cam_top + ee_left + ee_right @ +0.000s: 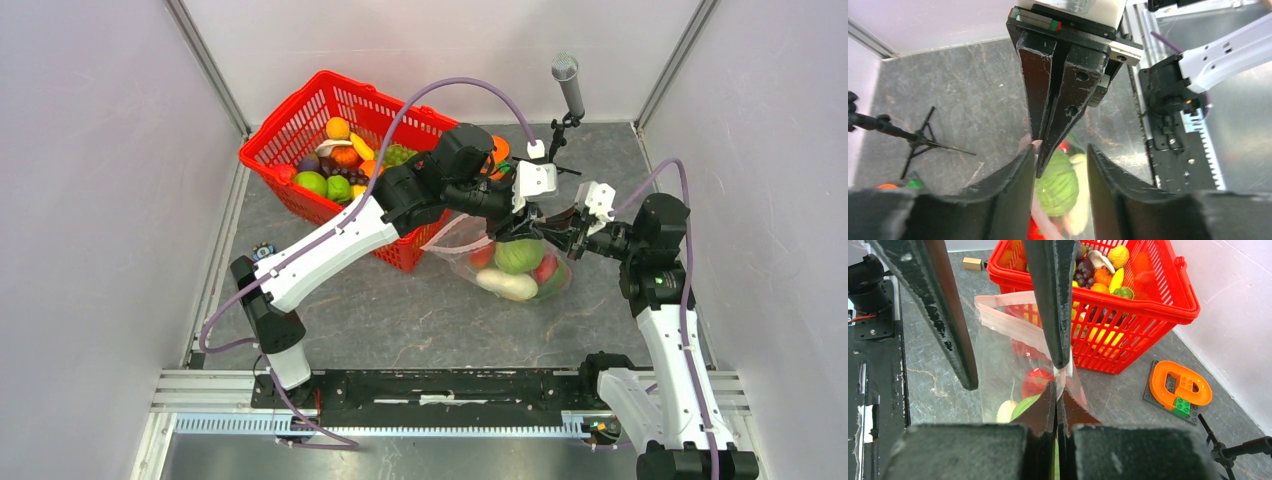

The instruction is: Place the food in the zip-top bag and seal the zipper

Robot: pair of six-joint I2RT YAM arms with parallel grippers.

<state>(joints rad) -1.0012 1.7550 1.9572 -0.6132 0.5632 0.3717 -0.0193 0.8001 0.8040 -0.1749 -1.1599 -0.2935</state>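
Note:
The zip-top bag (470, 250) lies right of the basket and holds food: a green cabbage (519, 255), a white piece (508, 285) and red pieces (545, 268). My right gripper (1057, 388) is shut on the bag's top edge at one end of the pale-pink zipper (1008, 325); it also shows from above (556, 230). My left gripper (1060, 150) is open above the bag's mouth, its fingers (945, 320) either side of the zipper strip, one finger beside my right gripper's shut tips (1040, 160). More food (340, 155) fills the red mesh basket (280, 112).
A flat orange e-shaped object (1178, 385) on a dark plate lies right of the basket. A microphone on a small tripod (568, 85) stands at the back. A small block (263, 250) lies near the left wall. Walls close in on three sides.

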